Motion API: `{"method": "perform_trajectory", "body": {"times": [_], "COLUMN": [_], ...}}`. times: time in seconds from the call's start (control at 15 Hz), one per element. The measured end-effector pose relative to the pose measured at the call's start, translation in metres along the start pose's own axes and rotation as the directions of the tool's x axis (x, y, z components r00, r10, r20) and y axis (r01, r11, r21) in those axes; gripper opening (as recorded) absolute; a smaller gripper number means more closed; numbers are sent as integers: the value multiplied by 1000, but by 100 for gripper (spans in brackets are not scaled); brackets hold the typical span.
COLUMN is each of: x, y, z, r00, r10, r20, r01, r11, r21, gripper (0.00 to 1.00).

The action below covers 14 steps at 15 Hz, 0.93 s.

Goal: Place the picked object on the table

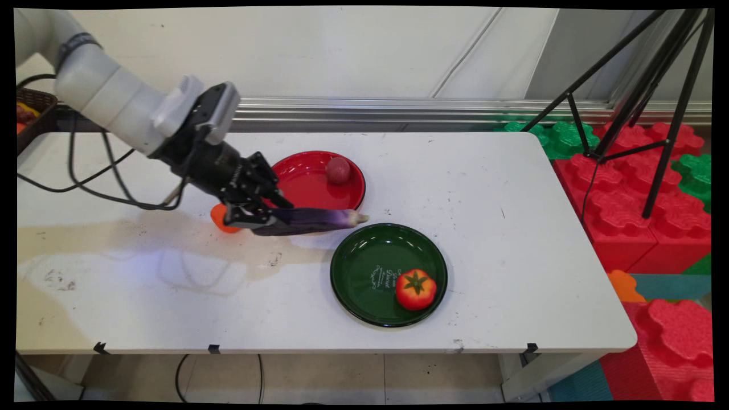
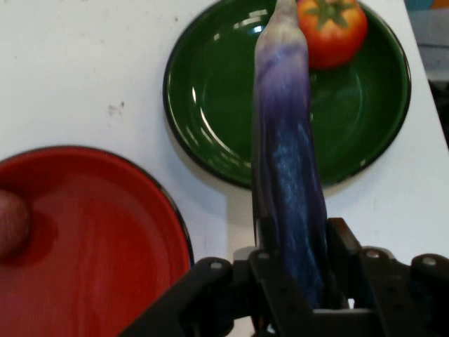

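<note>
Your gripper (image 1: 250, 219) pinching the eggplant (image 1: 310, 220), well above the table (image 1: 171, 296), near the red plate (image 1: 319, 185).

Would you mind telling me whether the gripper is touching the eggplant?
Touching. The hand view shows the gripper closed on the eggplant, its fingers pressed against both sides of the thick end.
</note>
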Motion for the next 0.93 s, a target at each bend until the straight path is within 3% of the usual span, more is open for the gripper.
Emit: {"method": "perform_trajectory", "body": {"times": [0.93], "x": [-84], "y": [9], "z": [7], "r00": [983], "r10": [-22], "r20": [181], "r01": [28], "r11": [999], "r21": [-29], "gripper": [0]}}
